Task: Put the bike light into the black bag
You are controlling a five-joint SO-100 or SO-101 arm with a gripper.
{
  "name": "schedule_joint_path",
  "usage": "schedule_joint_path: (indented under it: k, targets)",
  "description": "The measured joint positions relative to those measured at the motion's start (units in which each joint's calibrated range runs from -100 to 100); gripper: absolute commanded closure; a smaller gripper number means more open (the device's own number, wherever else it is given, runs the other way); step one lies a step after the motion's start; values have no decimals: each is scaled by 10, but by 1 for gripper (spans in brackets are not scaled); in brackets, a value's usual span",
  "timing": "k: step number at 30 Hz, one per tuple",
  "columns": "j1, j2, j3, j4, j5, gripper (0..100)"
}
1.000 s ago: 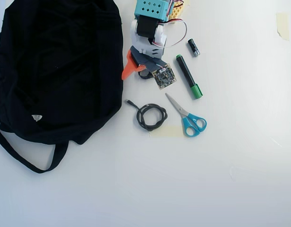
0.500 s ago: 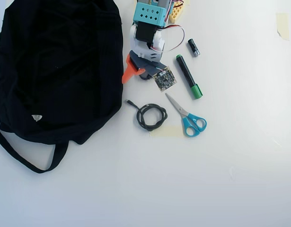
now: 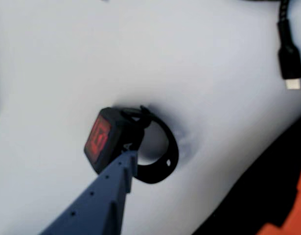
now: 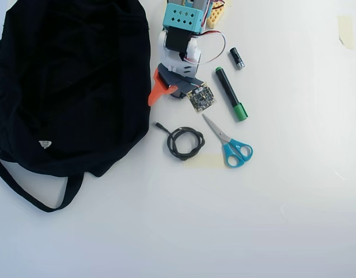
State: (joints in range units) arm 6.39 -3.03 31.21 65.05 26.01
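The bike light [image 3: 111, 139], a black block with a red face and a ring strap, lies against the spread pincer's [image 3: 189, 196] blue fingertip [image 3: 122, 169].

Overhead: bike light [image 4: 178, 94] mostly hidden under end effector [image 4: 166, 91]; black bag [image 4: 68, 87] cut off at top/left edges.

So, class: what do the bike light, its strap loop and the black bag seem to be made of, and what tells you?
Bike light: looks like matte black hard plastic, with a translucent red lens face.
Strap loop: probably rubber or silicone, a thin dull black band.
Black bag: soft woven fabric, judging by its slumped, creased shape and limp strap; the exact cloth is unclear.
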Motion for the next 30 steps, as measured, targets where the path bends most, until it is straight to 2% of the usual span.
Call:
schedule_joint_path:
  k: [15,23,30]
  targets:
    - [0,-3,0,0,0,60]
    - [0,-3,0,0,0,74]
    - [0,-3,0,0,0,74]
